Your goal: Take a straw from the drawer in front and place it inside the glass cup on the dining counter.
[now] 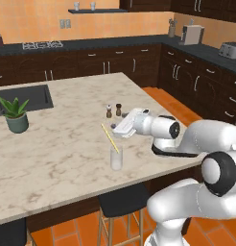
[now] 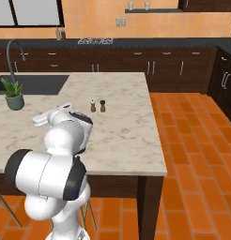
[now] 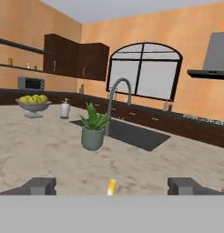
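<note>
In the left base view we see the straw [image 1: 109, 137] standing tilted in the cup [image 1: 116, 159] near the counter [image 1: 53, 149]'s near edge, our gripper [image 1: 121, 129] just beside its top. The hand view shows our jaws spread wide, the straw's tip [image 3: 111, 186] between them. In the right base view the arm hides the cup.

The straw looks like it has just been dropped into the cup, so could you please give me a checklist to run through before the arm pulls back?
1. Straw inside the cup: ok, its lower end sits in the glass and it leans out over the rim.
2. Cup upright on the counter: ok.
3. Pincer open: ok, fingertips set wide apart.
4. Fingertips clear of the straw: ok in the hand view, straw tip centred between them.
5. Shakers clear of the arm: ok, upright behind it.
</note>
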Tool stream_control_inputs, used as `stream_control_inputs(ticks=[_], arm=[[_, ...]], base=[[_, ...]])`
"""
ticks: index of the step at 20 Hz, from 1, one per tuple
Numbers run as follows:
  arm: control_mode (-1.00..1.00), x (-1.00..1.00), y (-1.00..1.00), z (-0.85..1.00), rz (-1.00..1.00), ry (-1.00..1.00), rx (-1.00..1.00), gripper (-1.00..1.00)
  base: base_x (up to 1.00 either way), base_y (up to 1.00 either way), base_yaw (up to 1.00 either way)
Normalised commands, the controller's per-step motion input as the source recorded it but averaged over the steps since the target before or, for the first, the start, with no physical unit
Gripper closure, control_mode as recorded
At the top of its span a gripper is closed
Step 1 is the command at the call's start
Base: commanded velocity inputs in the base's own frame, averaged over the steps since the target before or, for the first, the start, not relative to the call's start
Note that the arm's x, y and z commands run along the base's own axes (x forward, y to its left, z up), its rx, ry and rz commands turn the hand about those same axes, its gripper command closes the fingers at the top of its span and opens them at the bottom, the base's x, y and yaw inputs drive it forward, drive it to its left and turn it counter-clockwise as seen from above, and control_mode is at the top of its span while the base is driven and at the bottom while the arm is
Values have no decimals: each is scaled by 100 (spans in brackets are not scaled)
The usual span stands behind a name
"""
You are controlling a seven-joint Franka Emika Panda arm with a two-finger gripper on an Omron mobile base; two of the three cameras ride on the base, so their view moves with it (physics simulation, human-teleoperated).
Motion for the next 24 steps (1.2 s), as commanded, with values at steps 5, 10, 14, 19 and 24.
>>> stream_control_inputs(ticks=[5, 10, 14, 19, 24], arm=[[-100, -50, -66, 91, 30, -19, 35, -100], [-100, -30, -28, 100, 21, 3, 27, -100], [-100, -8, -7, 100, 12, 16, 21, -100], [-100, 0, 0, 100, 7, 31, 22, -100], [-100, -17, -6, 100, 2, 39, 1, -100]], base=[[0, 0, 0], [0, 0, 0], [0, 0, 0], [0, 0, 0], [0, 0, 0]])
